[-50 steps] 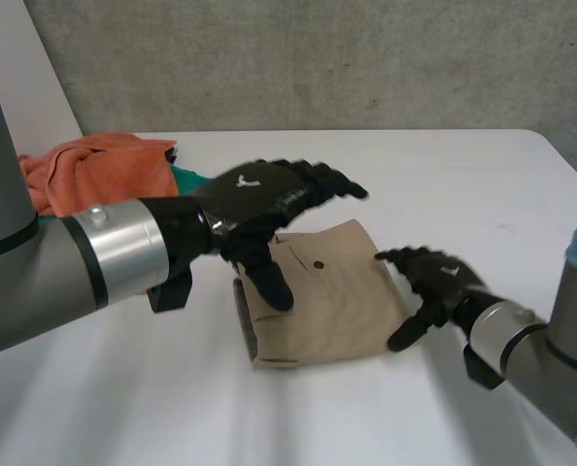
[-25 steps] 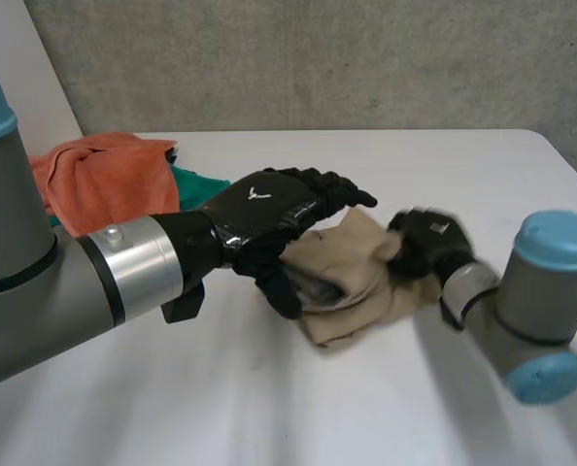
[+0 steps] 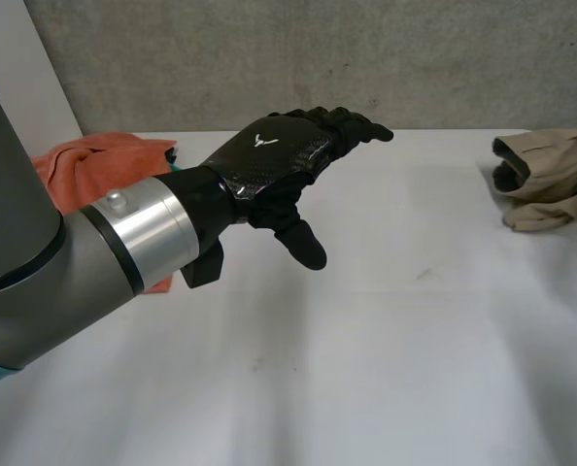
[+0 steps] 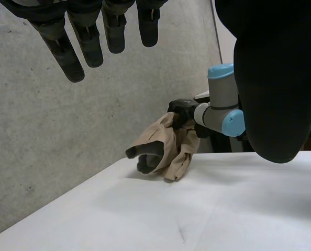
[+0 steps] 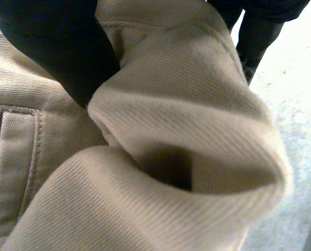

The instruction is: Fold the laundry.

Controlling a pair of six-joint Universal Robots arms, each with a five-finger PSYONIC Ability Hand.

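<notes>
1. left hand (image 3: 279,165) hangs over the middle of the tabletop (image 3: 366,369), fingers straight, holding nothing
2. right hand (image 4: 180,108) has the beige pants (image 3: 551,180) bunched tight in its grip, over at the tabletop's far right edge
3. orange cloth (image 3: 94,170) sits far left

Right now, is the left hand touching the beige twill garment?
Apart. The head view shows the left hand open above the bare white table, while the beige twill garment is far off at the table's side, gripped by the right hand.
</notes>
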